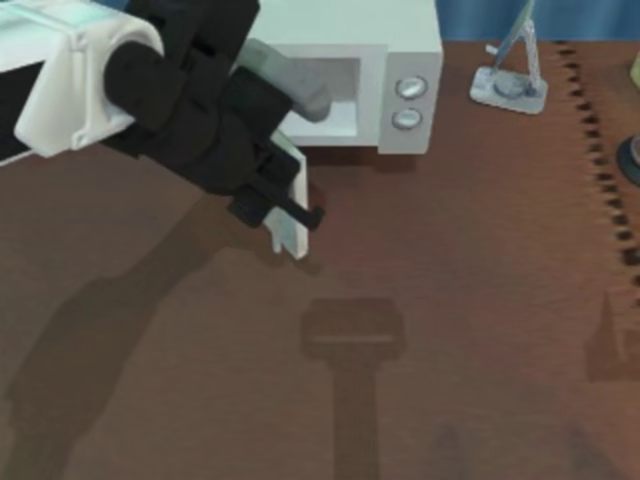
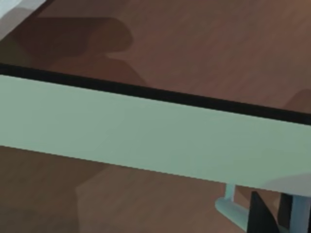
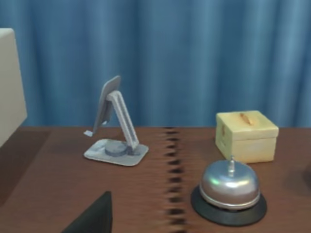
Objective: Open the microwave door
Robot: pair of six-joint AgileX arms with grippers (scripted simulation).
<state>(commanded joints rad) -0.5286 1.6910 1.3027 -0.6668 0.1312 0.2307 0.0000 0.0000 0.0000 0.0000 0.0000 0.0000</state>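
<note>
On the brown wooden desk [image 1: 460, 330], the left gripper [image 1: 300, 215], jaws clamped on the white mesh-windowed microwave door [image 1: 292, 205], is swinging it from the small white boxy microwave [image 1: 400, 40]; next, probably releasing.

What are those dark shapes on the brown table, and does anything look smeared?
Top view: the dark shapes are shadows on the table, one trailing from the left arm by the open microwave door, one T-shaped at the middle, with no arm visible above it. Right wrist view: a dotted dark strip beside the bell looks smeared. Left wrist view: the door's pale face crosses the frame.
</note>
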